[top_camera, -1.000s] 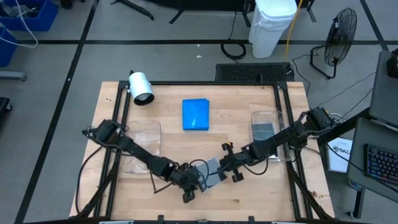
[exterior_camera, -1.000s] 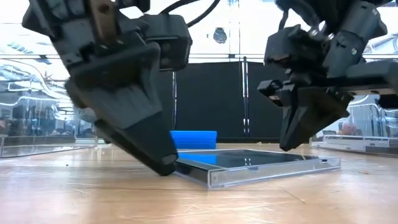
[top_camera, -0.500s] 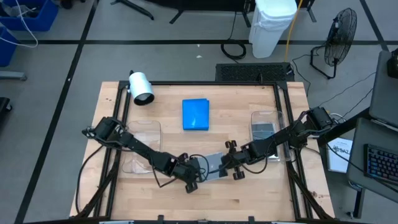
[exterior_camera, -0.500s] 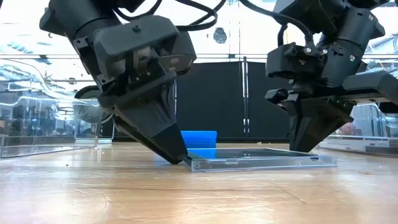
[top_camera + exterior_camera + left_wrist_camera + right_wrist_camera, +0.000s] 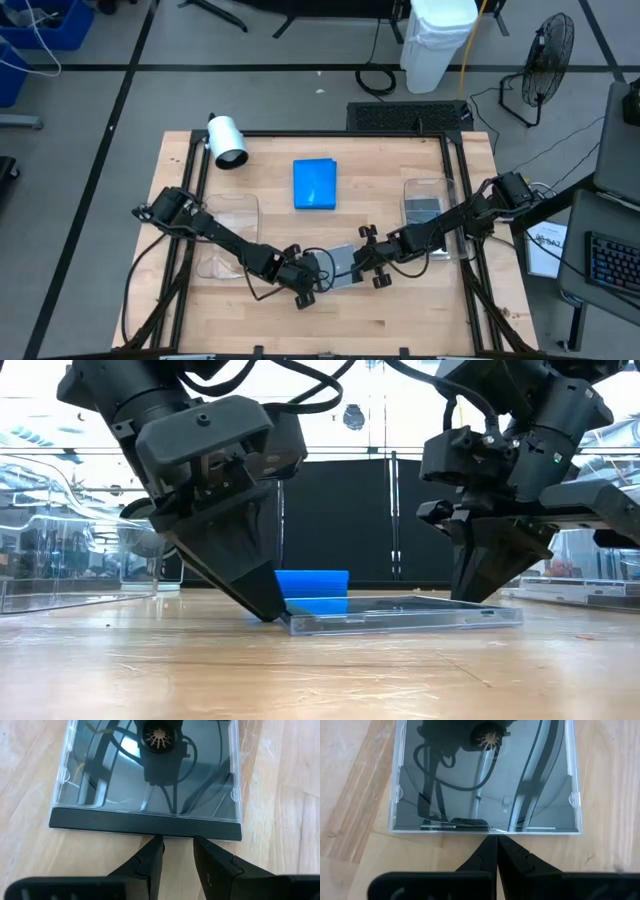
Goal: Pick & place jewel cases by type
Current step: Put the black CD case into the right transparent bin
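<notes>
A grey translucent jewel case (image 5: 343, 266) lies flat on the wooden surface (image 5: 400, 310) near its front edge, squeezed between the two arms: the left gripper (image 5: 308, 285) meets it from one side and the right gripper (image 5: 372, 263) from the opposite side. In the left wrist view the case's dark ribbed spine runs crosswise just ahead of the left fingers (image 5: 150, 860), which stand slightly parted with nothing between them, their tips touching or just short of that spine. In the right wrist view the right fingers (image 5: 485, 851) are pressed together, tips against the clear opening edge of the case (image 5: 485, 775). So the case's spine-to-edge line runs straight from one gripper to the other, and both are equally near (neither has a hold yet). The low view shows the case (image 5: 400, 618) flat on the wood, not lifted. A blue stack of cases (image 5: 315, 184) sits farther back, and a clear tray (image 5: 428, 210) on the right holds dark cases, probably where this one belongs.
</notes>
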Motion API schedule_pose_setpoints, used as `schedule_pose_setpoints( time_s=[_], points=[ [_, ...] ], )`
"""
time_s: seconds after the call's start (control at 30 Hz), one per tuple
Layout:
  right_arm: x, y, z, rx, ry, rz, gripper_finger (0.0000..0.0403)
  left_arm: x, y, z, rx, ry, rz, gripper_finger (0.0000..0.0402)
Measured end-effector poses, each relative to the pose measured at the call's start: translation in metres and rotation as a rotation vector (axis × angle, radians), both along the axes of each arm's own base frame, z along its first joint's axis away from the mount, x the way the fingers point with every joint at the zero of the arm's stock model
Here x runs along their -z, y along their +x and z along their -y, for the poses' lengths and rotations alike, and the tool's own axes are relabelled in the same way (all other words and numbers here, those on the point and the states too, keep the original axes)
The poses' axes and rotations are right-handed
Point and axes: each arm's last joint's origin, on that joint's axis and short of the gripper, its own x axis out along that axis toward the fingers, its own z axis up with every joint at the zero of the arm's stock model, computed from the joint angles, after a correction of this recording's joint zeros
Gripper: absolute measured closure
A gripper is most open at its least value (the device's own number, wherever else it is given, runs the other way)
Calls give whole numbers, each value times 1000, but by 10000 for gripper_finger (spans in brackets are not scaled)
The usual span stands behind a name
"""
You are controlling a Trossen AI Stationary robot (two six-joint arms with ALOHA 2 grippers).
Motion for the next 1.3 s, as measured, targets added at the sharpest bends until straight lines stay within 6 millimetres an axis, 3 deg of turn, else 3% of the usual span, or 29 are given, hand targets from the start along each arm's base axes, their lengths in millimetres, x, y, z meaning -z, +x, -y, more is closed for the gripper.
schedule_pose_setpoints(
  time_s=[0.2, 0.43, 0.73, 0.87, 1.0, 1.13, 1.3],
  points=[
    [-7, 0, -2, -18, -1, 22, 403, 0, 0, 0, 10, 5, 1, 282],
    [-30, -3, -3, -41, 11, 104, 403, -1, 0, 0, 22, 13, 3, 282],
    [-60, 10, -8, -56, 102, 343, 403, -2, 3, 1, 40, 40, 44, 282],
    [-53, 9, -12, -143, 159, 320, 403, -3, 9, -1, 49, 85, 115, 282],
    [-60, 11, -11, -127, 160, 360, 402, -3, 10, 0, 46, 86, 123, 282],
    [-47, 8, -8, -108, 143, 288, 402, -3, 9, 0, 51, 89, 118, 282],
    [-53, 10, -8, -100, 151, 332, 402, -3, 9, 0, 50, 92, 120, 282]
  ],
)
